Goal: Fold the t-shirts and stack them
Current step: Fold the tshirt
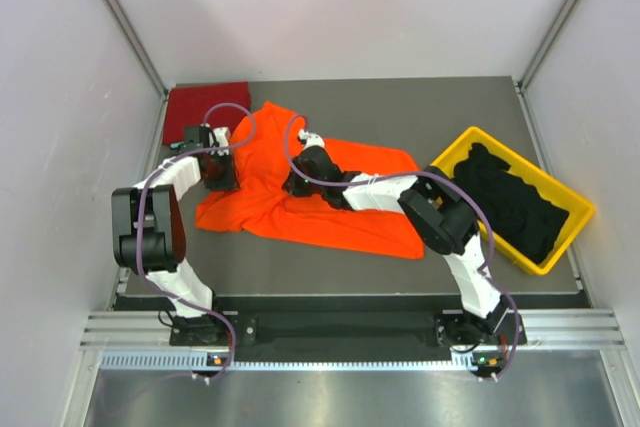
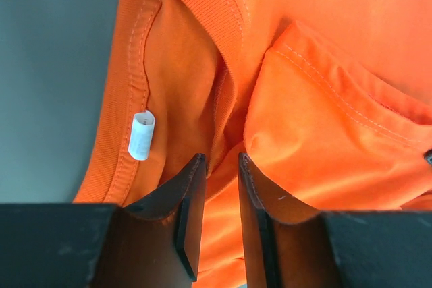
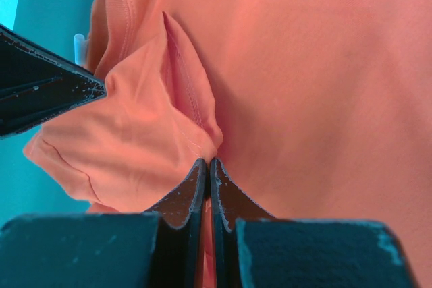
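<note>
A bright orange t-shirt (image 1: 330,212) lies spread, rumpled, across the middle of the table. My left gripper (image 1: 222,169) is at its collar end; in the left wrist view the left gripper (image 2: 221,158) stands open, jaws a finger-width apart over the orange cloth (image 2: 324,119) beside the ribbed neckline. My right gripper (image 1: 298,182) is near the shirt's middle top. In the right wrist view the right gripper (image 3: 208,161) is shut on a stitched fold of the orange t-shirt (image 3: 304,65). A dark red t-shirt (image 1: 205,107) lies folded at the back left. Black t-shirts (image 1: 510,202) are heaped in the bin.
The yellow plastic bin (image 1: 452,150) stands at the right side of the table, tilted diagonally. A small white tag (image 2: 142,135) sits inside the orange collar. White walls close in the table on three sides. The left gripper's finger (image 3: 47,89) shows at the right wrist view's left edge.
</note>
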Controlling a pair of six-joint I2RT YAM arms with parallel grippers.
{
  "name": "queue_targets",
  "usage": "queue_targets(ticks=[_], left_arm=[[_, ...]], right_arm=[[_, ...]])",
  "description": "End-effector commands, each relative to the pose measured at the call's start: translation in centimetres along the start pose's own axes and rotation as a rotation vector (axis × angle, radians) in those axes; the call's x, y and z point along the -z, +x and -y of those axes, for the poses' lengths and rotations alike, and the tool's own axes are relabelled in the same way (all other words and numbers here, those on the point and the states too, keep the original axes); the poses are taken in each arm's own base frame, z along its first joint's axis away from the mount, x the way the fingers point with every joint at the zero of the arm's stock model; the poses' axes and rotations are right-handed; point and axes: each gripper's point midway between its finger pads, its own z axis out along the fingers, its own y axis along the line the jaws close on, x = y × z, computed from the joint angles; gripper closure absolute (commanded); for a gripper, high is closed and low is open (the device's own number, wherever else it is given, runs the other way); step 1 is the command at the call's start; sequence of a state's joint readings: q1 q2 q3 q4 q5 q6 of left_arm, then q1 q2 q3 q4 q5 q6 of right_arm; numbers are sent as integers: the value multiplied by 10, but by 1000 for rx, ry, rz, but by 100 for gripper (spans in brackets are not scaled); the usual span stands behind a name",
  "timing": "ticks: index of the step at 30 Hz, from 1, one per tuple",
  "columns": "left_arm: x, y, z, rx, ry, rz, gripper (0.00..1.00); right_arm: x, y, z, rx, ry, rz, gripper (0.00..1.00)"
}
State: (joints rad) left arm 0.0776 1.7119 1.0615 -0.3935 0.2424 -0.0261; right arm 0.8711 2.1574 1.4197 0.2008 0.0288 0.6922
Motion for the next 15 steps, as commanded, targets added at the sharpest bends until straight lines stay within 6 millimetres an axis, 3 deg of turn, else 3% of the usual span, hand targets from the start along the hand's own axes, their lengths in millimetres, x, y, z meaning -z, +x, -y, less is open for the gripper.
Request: queue_targets(ticks=[1, 10, 15], left_arm=[[7, -18, 3, -35, 8, 51, 68], [5, -16, 13, -90, 25, 15, 66], [-1, -8, 8, -98, -2, -11, 65]], right_arm=[[9, -31, -14, -3, -49, 74, 100], [6, -28, -13, -6, -49, 66, 100], [6, -29, -13, -4, -51, 65, 100]])
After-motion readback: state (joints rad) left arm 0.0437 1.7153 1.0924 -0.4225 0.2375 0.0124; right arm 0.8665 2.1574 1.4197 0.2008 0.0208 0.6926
